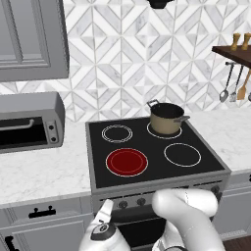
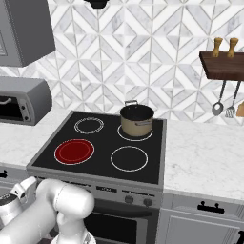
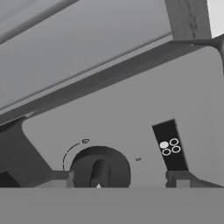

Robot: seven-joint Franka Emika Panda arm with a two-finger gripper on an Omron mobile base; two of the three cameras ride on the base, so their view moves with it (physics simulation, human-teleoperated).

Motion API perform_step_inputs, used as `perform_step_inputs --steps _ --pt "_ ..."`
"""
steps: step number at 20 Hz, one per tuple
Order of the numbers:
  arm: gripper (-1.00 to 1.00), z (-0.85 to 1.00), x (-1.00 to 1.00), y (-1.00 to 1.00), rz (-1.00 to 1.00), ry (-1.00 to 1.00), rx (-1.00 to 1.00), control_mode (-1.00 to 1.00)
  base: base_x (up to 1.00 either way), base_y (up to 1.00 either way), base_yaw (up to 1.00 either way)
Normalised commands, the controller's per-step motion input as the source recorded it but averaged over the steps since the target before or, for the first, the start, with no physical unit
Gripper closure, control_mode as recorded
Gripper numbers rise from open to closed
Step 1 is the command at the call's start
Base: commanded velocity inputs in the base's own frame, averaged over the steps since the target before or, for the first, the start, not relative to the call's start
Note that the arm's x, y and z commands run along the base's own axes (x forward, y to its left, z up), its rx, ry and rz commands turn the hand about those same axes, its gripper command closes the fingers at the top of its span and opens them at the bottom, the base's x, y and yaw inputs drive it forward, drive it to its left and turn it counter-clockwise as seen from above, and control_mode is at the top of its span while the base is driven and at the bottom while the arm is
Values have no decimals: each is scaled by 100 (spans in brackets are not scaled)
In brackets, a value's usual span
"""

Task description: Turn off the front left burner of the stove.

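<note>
The gripper [image 3: 118, 178] sits low against the front panel of the stove [image 1: 206, 169], and in the base views the white arm covers most of it, so the contact itself is hard to make out. In the hand view its two dark fingertips [image 3: 59, 178] stand spread, one on each side of a round dark knob [image 3: 99, 168] with a raised grip bar, not closed on it; whether either tip touches the knob cannot be told, since the grey band cuts off the lower half of the knob. Beside the knob a small black label [image 3: 169, 146] shows four dots, one filled white. The front left burner [image 1: 127, 162] glows red on the black glass top, near the stove's front edge and clear of anything on it. A dark-rimmed brass-coloured pot [image 1: 166, 117] stands on the rear right zone, well apart from the red disc. The other two ringed zones are bare. To the left, on the marble bench [image 1: 44, 171], the grey toaster oven [image 1: 29, 121] is cut off by the frame edge. At the right a wooden shelf [image 2: 223, 64] carries hanging utensils [image 2: 218, 106], partly cropped. Bench space lies open on both sides of the stove.
</note>
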Motion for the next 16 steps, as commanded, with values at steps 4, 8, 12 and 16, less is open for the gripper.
perform_step_inputs --steps 4,8,12,16 --pt "-100 -28 0 36 0 0 -1 -100 0 0 0" --pt "-100 0 6 16 0 0 0 -100 0 0 0" --pt "-100 0 3 2 0 0 0 -100 0 0 0" --pt "100 0 0 0 0 0 0 -100 0 0 0"
